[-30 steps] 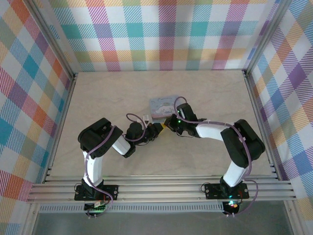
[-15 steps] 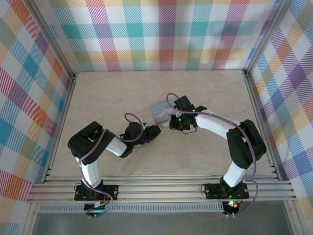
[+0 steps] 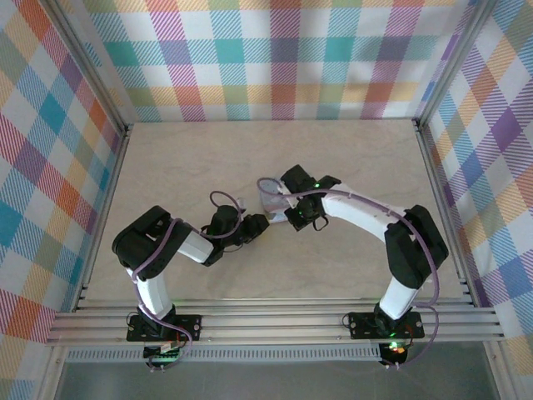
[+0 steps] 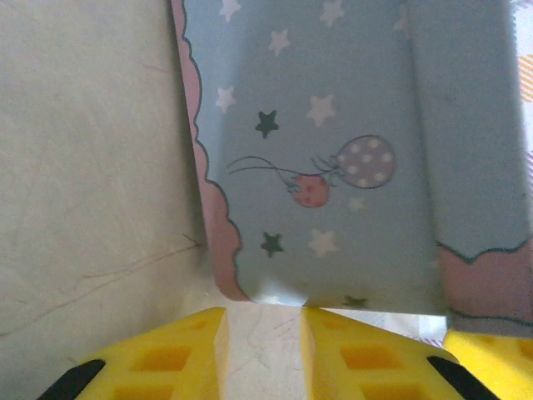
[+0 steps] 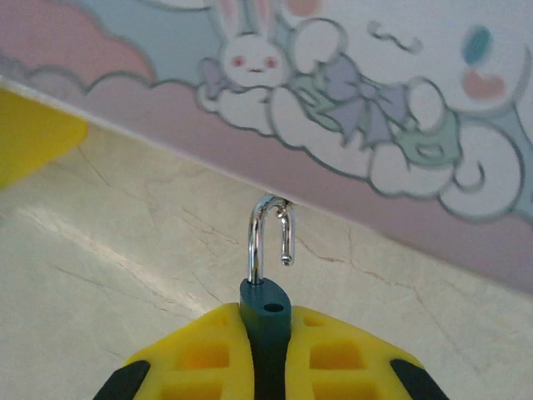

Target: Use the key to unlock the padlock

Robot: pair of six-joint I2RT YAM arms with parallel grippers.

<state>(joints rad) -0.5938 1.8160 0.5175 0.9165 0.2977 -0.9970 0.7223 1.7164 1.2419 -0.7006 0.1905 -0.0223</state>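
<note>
Now the right gripper has turned nearly in place at the cartoon tin box (image 3: 271,197). The box has slid and turned toward 7 o'clock, and the left gripper (image 3: 261,225) waits just off its 7 o'clock corner.

The right wrist view shows detail too small for the top view. The right gripper (image 5: 265,332) is clamped on the padlock (image 5: 263,310), whose shackle (image 5: 254,242) points to 12 o'clock and touches the tin's edge. One leg is free of the body, so unlocking looks done.

In the left wrist view the left gripper's fingers (image 4: 196,350) stand slightly apart, holding nothing.
</note>
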